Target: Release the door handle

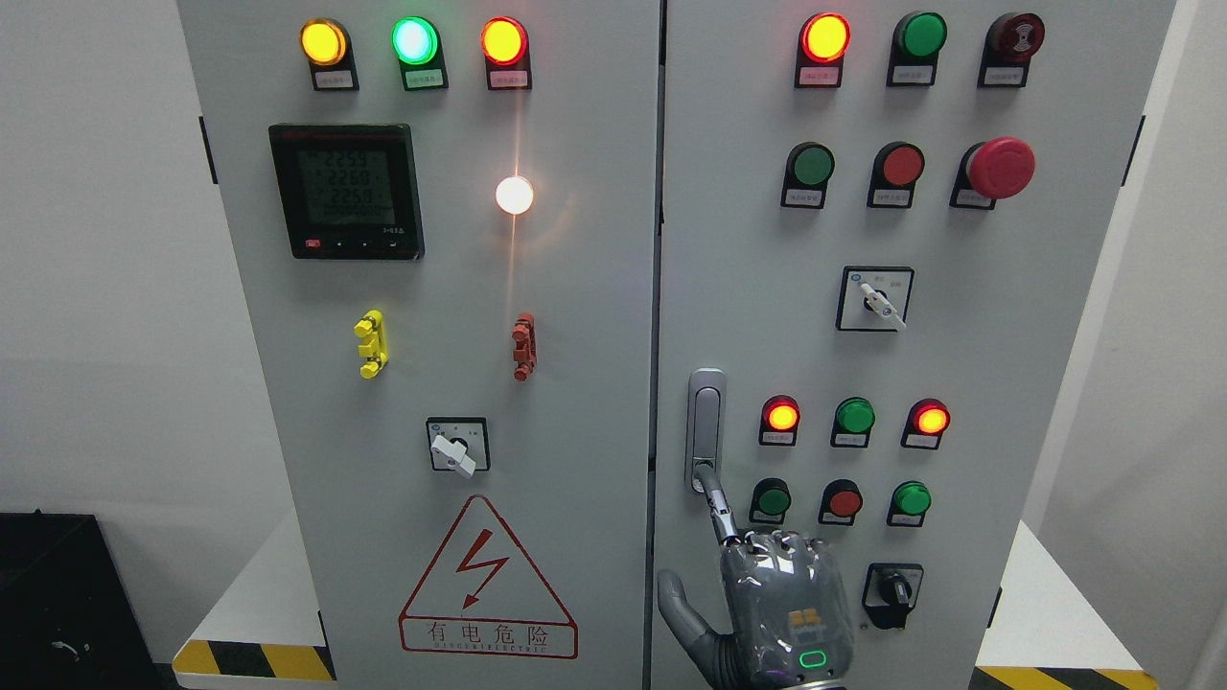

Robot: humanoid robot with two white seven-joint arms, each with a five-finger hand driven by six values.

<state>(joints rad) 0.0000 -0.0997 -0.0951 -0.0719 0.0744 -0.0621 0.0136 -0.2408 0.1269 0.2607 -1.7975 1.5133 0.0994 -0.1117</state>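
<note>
Door handle (706, 428), a silver vertical latch, sat at the left edge of the cabinet's right door (959, 316), left of a row of lit red and green indicator lamps (854, 418). The robot's right hand (781, 604) rose from the bottom edge just right of centre; its index finger (716, 503) was extended with the tip touching the handle's lower end, the other fingers curled at the knuckles, thumb spread left, gripping nothing. Left door (431, 383) carried a digital meter (346, 190) and a red-triangle warning sign (487, 585).

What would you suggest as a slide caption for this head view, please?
Robot hand with one extended finger touching the lower end of the door handle on the right cabinet door.
</note>
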